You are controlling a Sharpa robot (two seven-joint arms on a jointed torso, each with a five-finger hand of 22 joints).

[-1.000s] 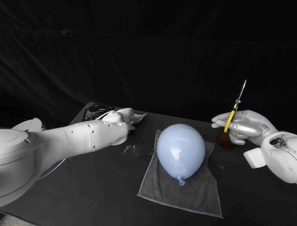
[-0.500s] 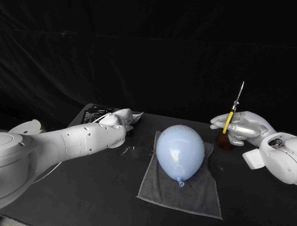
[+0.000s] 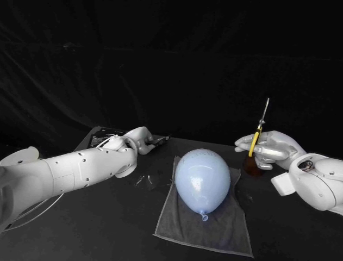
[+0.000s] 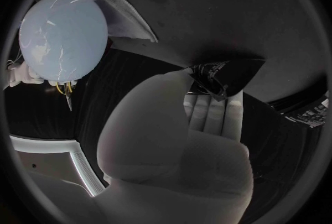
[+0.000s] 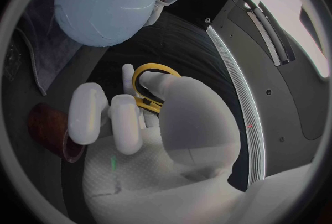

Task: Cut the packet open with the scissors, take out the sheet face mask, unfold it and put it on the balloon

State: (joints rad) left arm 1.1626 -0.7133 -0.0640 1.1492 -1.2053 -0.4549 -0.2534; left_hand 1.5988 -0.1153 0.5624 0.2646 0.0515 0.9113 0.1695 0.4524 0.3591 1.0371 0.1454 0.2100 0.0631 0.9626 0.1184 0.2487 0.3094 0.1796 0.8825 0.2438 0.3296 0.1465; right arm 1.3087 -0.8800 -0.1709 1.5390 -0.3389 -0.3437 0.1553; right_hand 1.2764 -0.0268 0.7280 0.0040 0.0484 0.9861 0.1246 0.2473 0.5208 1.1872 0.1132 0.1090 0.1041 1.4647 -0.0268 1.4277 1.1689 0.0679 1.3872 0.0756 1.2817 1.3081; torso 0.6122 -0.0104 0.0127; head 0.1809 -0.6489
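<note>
You are working on the first step, the cutting, and I judge it not yet begun. Left of the balloon (image 3: pixel 203 176), your left hand (image 3: pixel 133 140) is pinching the dark, glossy packet (image 4: pixel 228 72) by one edge. The balloon, pale blue, is lying knot towards you on a grey towel (image 3: pixel 210 234). Right of the balloon, your right hand (image 3: pixel 272 148) is gripping the yellow-handled scissors (image 3: pixel 259 126), fingers closing round the loops, blades pointing up and seemingly together. The next move is calling for both hands to meet over the balloon, the blades opening on the packet's free edge.
</note>
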